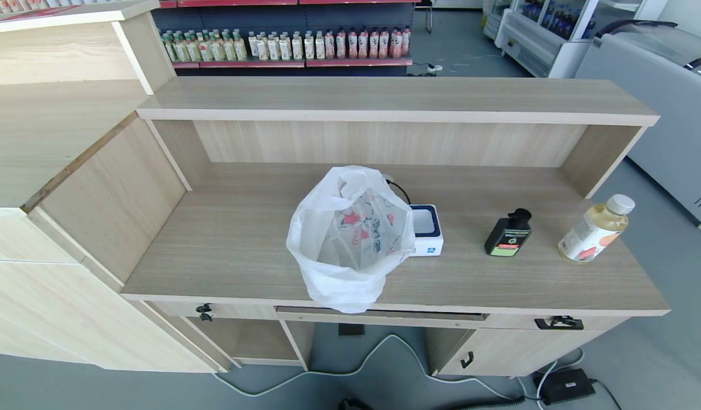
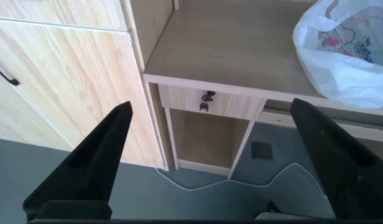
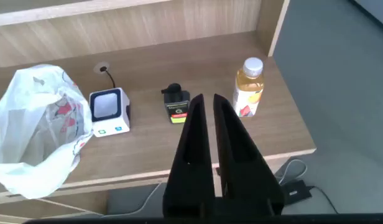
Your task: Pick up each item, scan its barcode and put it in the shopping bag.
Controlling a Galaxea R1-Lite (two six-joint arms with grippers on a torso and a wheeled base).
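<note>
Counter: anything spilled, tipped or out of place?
No spill or damage. One oddity: the shopping bag sags over the front edge of the counter just beside the scanner. The black bottle and the juice bottle stand upright, apart from each other.

White shopping bag (image 1: pixel 350 239) stood open mid-desk, scanner (image 1: pixel 427 229) just beside at three o'clock, black bottle (image 1: pixel 508 233) and yellow drink bottle (image 1: pixel 595 229) upright beyond.

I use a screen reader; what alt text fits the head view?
An open white shopping bag stands on the wooden counter, a white barcode scanner beside it on the robot's right, then a small black bottle and a yellow drink bottle farther right.
</note>
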